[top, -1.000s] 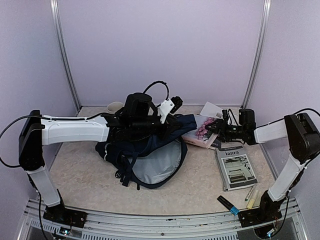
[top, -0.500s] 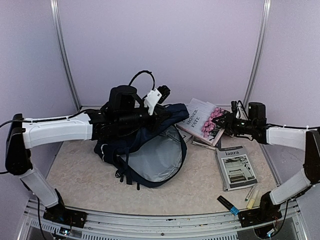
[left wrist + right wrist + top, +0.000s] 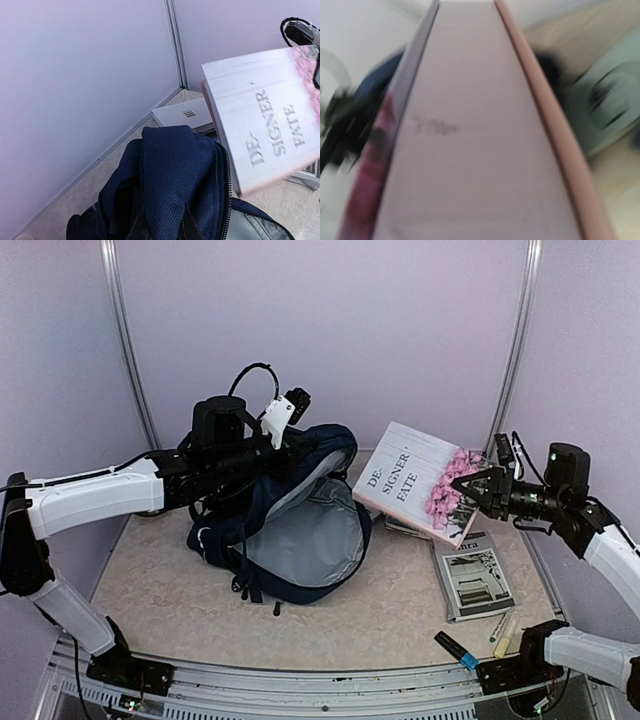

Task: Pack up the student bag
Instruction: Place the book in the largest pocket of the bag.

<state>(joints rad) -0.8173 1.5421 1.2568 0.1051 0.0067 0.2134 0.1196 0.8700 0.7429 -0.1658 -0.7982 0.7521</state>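
Change: my right gripper [image 3: 468,484] has lifted the pink-flowered book [image 3: 415,480] off the table [image 3: 400,615]; my left gripper [image 3: 292,440] has hauled the student bag [image 3: 310,540] rim higher.
Fingers: left pressed onto navy fabric; right pinching the book's edge.
Room: book hangs tilted, just right of the bag's mouth, above a booklet [image 3: 475,580].
Bag: left of centre on the table, navy, agape, grey lining showing.
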